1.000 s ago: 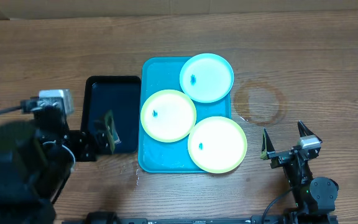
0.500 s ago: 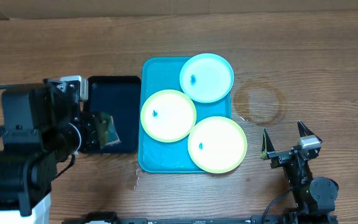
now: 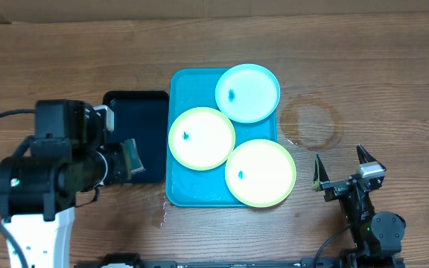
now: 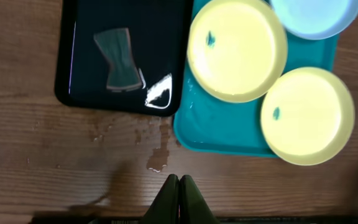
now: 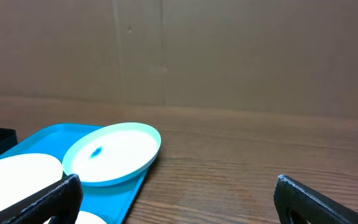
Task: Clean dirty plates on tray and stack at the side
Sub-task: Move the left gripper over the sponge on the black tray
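Observation:
Three plates lie on the turquoise tray (image 3: 181, 82): a light blue one (image 3: 248, 92) at the back and two yellow-green ones (image 3: 202, 138) (image 3: 260, 172), each with a small blue smudge. My left gripper (image 3: 130, 158) hangs over the near part of the black tray, left of the plates. In the left wrist view it (image 4: 179, 182) is shut with nothing between its fingers, high above the wood. My right gripper (image 3: 339, 160) is held open well above the table right of the tray, empty. In the right wrist view it (image 5: 178, 183) faces the blue plate (image 5: 112, 160).
A glossy black tray (image 3: 144, 112) sits against the turquoise tray's left side. It shows a grey-green bow-tie shape (image 4: 120, 59); I cannot tell whether that is an object or a reflection. Water drops (image 4: 157, 165) lie on the wood. A ring stain (image 3: 311, 123) marks the table.
My left gripper has gone from open to shut, and the left arm has shifted above the black tray's left side. The plates and the right arm have not moved.

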You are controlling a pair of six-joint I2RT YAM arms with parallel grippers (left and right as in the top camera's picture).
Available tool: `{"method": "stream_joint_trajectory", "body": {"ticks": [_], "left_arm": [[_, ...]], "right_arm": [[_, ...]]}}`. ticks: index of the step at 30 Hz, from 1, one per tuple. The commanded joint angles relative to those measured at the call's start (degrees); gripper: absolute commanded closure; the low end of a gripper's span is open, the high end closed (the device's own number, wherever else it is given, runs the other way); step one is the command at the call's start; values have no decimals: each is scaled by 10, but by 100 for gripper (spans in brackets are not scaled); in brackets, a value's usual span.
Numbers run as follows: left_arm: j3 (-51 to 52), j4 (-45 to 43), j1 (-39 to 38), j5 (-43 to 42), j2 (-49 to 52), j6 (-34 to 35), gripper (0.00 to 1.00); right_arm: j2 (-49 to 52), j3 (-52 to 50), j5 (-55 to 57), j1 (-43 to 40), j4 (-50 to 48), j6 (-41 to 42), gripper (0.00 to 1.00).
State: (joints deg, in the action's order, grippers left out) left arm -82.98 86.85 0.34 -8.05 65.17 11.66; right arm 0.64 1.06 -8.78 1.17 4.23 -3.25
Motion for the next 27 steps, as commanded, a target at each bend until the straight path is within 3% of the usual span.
{"method": "stream_joint_trajectory", "body": {"ticks": [1,6,14,20,21,24,27], "left_arm": [[41,-14,-4,16,0,8,96],[73,-52,-4,24,1,8,96],[112,-216,-4,25,1,68,96],[116,-263,-4,38,21,68,96],[116,-266,-4,38,28,68,93],[116,-274,-4,31,53,71,62],[116,-273,-4,-4,79,79,51]], "right_arm": [[-2,-6,-3,0,-3,-2,0],[-2,-6,-3,0,-3,-2,0],[-2,-6,-3,0,-3,-2,0],[-2,-6,-3,0,-3,-2,0],[-2,-6,-3,0,-3,-2,0],[-2,-6,-3,0,-3,-2,0],[-2,-6,-3,0,-3,-2,0]]}}
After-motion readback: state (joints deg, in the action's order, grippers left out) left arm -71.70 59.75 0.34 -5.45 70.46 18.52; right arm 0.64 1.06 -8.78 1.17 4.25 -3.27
